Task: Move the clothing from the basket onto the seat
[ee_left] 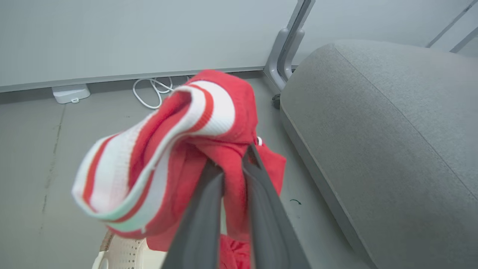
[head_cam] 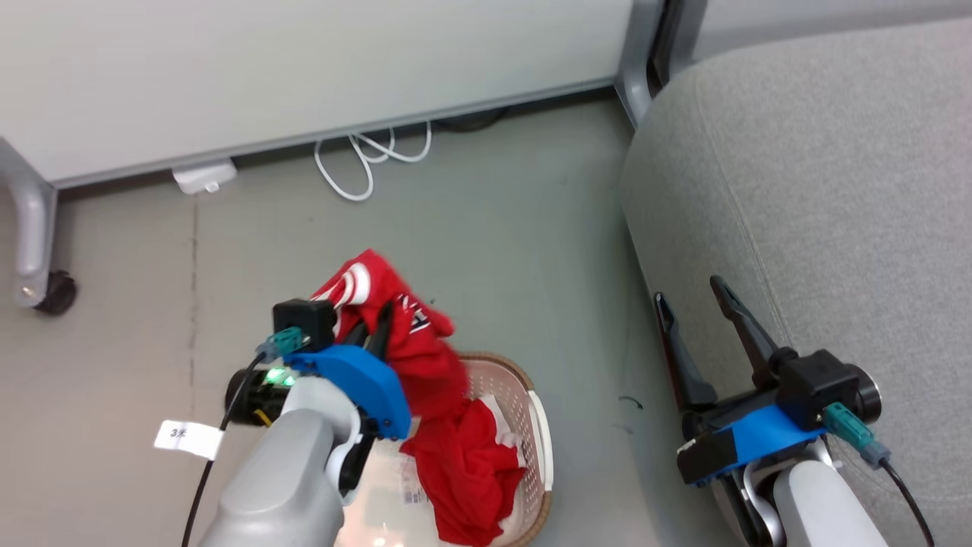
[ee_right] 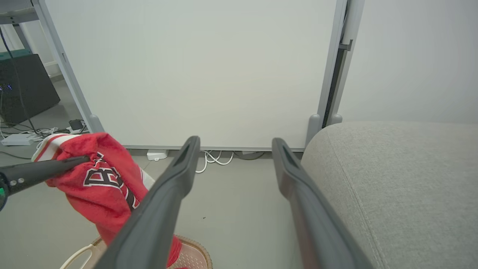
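one jersey [head_cam: 414,357], lettering [ee_right: 106,178] half hidden, hangs pinched in left pincer [ee_left: 231,157]; right pincer [head_cam: 688,289] spread.

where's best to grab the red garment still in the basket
Pinch the red garment at its crumpled top folds, the free right gripper coming straight down: it lies heaped inside the basket, whose walls likely block a sideways approach.

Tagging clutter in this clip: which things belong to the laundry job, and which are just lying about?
Job: red jersey, pinched in the left gripper; red fabric in the basket; grey seat; right gripper, open.
Lying about: white cable; white box by the wall; caster wheel.
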Robot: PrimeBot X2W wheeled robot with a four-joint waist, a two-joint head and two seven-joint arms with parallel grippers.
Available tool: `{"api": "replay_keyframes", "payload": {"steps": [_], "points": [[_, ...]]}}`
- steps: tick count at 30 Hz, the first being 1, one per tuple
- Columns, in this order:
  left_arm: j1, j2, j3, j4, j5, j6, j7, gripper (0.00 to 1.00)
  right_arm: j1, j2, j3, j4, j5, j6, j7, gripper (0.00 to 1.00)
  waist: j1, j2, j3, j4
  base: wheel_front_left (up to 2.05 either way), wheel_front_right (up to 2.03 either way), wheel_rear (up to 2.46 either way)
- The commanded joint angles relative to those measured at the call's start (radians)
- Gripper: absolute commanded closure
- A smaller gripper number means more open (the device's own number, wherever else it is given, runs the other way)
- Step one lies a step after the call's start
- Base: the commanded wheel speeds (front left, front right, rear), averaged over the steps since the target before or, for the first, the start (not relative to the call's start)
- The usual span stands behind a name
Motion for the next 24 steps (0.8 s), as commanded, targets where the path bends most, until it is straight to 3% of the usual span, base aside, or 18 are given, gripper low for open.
{"api": "replay_keyframes", "payload": {"steps": [1, 11, 24], "points": [[0.002, 0.001, -0.031, -0.045, -0.012, -0.001, -0.003, 1.0, 0.02, -0.004, 0.001, 0.008, -0.006, 0.0, -0.001, 0.0, 0.0003, 0.0, -0.042, 0.021, 0.0, 0.0, 0.0], [-0.05, 0.001, -0.159, -0.209, -0.081, 0.001, 0.046, 1.0, 0.065, -0.004, 0.013, 0.015, -0.009, 0.0, 0.024, 0.0, 0.0003, 0.0, -0.125, 0.033, 0.0, 0.0, 0.0], [-0.151, 0.001, -0.297, -0.371, -0.191, 0.037, 0.097, 1.0, 0.109, -0.004, 0.054, -0.011, -0.001, 0.0, 0.067, 0.0, 0.0003, 0.0, -0.189, 0.022, 0.0, 0.0, 0.0]]}}
